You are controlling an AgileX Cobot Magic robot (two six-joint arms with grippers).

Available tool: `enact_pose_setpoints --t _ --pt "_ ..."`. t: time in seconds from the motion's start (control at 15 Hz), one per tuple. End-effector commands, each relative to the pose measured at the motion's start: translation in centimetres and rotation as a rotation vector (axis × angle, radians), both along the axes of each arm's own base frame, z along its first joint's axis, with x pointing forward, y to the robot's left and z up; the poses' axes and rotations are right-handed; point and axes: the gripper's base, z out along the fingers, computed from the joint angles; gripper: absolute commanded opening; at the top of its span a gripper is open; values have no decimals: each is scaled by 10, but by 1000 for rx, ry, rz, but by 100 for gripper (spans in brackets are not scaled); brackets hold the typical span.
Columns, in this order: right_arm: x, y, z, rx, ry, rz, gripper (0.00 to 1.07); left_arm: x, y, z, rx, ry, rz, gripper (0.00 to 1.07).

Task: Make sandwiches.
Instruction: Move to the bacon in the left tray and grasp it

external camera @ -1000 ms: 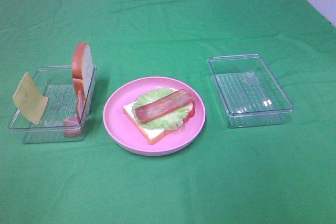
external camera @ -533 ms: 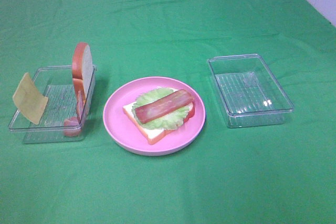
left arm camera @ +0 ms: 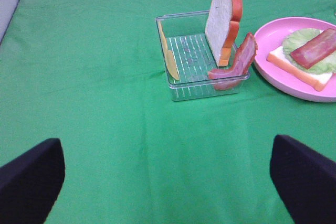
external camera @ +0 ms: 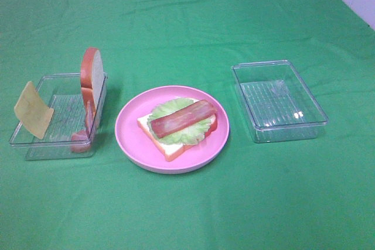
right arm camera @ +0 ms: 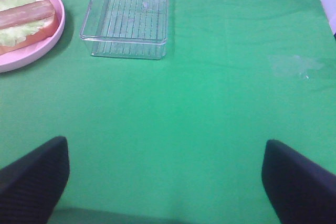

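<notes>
Green cloth (external camera: 187,27) covers the whole table. At its middle sits the plate (external camera: 126,136), carrying the half-built sandwich: a bottom slice (external camera: 170,147), lettuce (external camera: 170,109) on that, and bacon (external camera: 183,116) lying across the top. The remaining layers are in the left tray (external camera: 35,150). There the cheese (external camera: 33,110) leans on the outer wall, the top slice (external camera: 94,71) stands on edge against the wall nearest the plate, and the spare bacon (left arm camera: 236,61) is propped beside it at the near corner. The right tray (external camera: 287,133) stands well apart on the plate's other side.

The left gripper (left arm camera: 167,171) and right gripper (right arm camera: 164,166) both hang above bare cloth, jaws spread wide, grasping nothing. Neither shows in the high view.

The step in hand looks like fetching the next layer, a job for the left arm. For the spare bacon, the robot should pinch its raised upper end and lift straight up, since a sideways drag could topple the top slice. For the cheese, the jaws should straddle its thin upper edge from above and stay clear of the tray wall. Either piece should then be laid flat and square over the stack.
</notes>
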Motion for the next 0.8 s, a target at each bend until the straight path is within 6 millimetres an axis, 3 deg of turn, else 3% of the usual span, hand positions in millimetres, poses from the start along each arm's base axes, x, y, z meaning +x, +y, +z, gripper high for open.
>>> enact_pose_setpoints --t 0.07,0.8 --pt "-4 0 -1 -1 -31 0 96 -1 0 0 1 -13 3 100" --pt "-4 0 -1 -1 -31 0 95 -1 0 0 1 -13 3 100"
